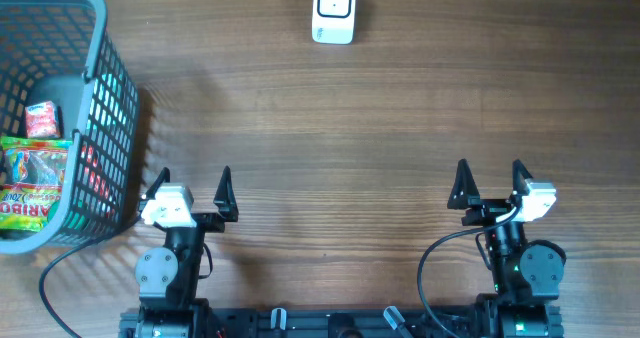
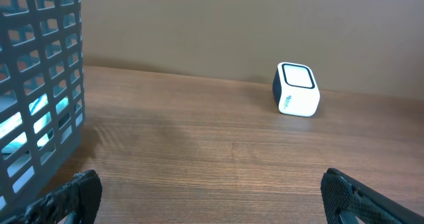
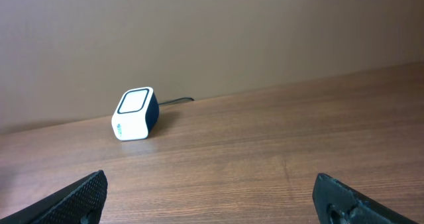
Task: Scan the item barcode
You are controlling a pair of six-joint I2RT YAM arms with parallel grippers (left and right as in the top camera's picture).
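- Overhead: the left gripper (image 1: 194,178) and the right gripper (image 1: 490,173) sit at the near edge of the wooden table (image 1: 340,128). Both have their jaws spread wide and nothing between them.
- Overhead: a grey plastic basket (image 1: 110,98) stands at the far left, just beside the left gripper's outer finger. Whether they touch cannot be told.
- Overhead: inside the basket lies a Haribo bag (image 1: 30,183), with a small red-and-white packet (image 1: 41,119) just beyond it. The basket wall stands between both of them and either arm.
- Overhead: the white scanner (image 1: 334,9) sits at the far edge of the table, near the middle, well apart from the basket and both grippers. Only bare wood lies between it and the arms.
- Left wrist: the two dark fingers (image 2: 73,194) show at the bottom corners, far apart, with only tabletop between them.
- Left wrist: the basket's mesh wall fills the left side, and a pale blue-green patch shows through it. What that patch is cannot be told. The scanner stands upright ahead and to the right, by the back wall.
- Right wrist: its fingers (image 3: 79,197) are likewise at the bottom corners, parted and empty.
- Right wrist: the scanner is ahead and to the left, its window tilted upward, and a dark cable (image 3: 175,101) runs off behind it along the wall.
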